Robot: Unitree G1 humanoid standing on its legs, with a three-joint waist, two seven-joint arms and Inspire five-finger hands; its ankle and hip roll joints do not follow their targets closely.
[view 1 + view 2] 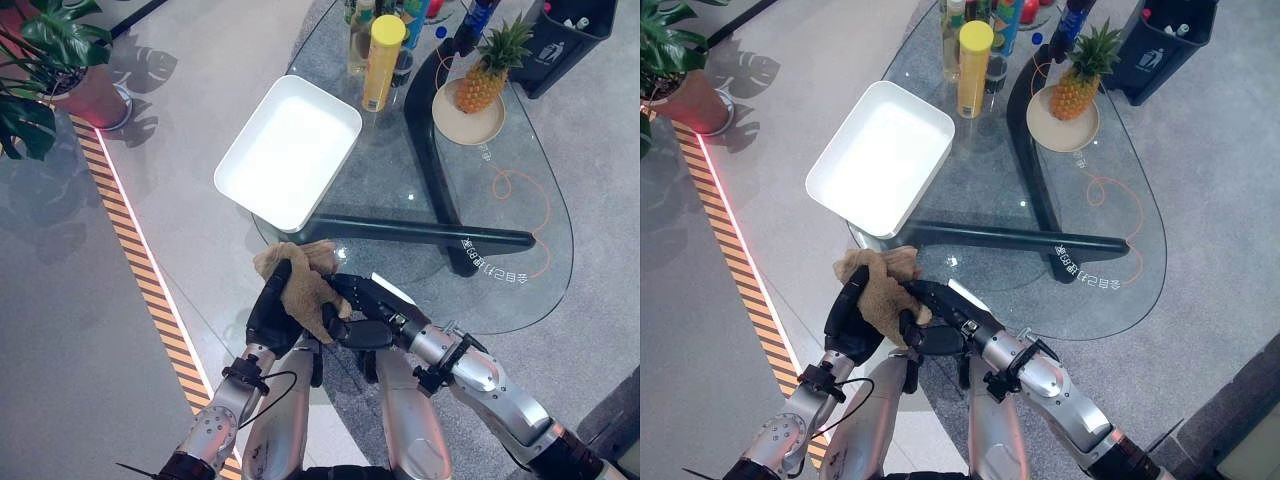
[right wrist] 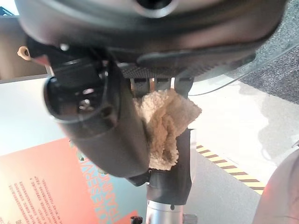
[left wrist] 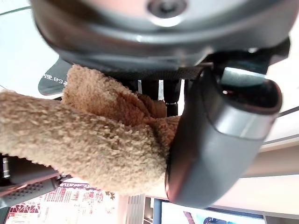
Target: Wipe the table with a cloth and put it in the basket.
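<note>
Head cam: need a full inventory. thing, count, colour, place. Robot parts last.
cloth: 1, tan, between both hands at the table's near edge
white tray: 1, white, on the table's left part, overhanging the rim
glass table: 1, clear top on a dark base
yellow canister: 1, yellow, far end, among bottles
bottles: several, mixed colours, far edge
pineapple: 1, on a tan plate
orange cord: 1, right side of the top
bin: 1, dark, beyond the table
potted plant: 1, green, floor, far left
left hand: dark, clutching cloth
right hand: dark, fingers on cloth
</note>
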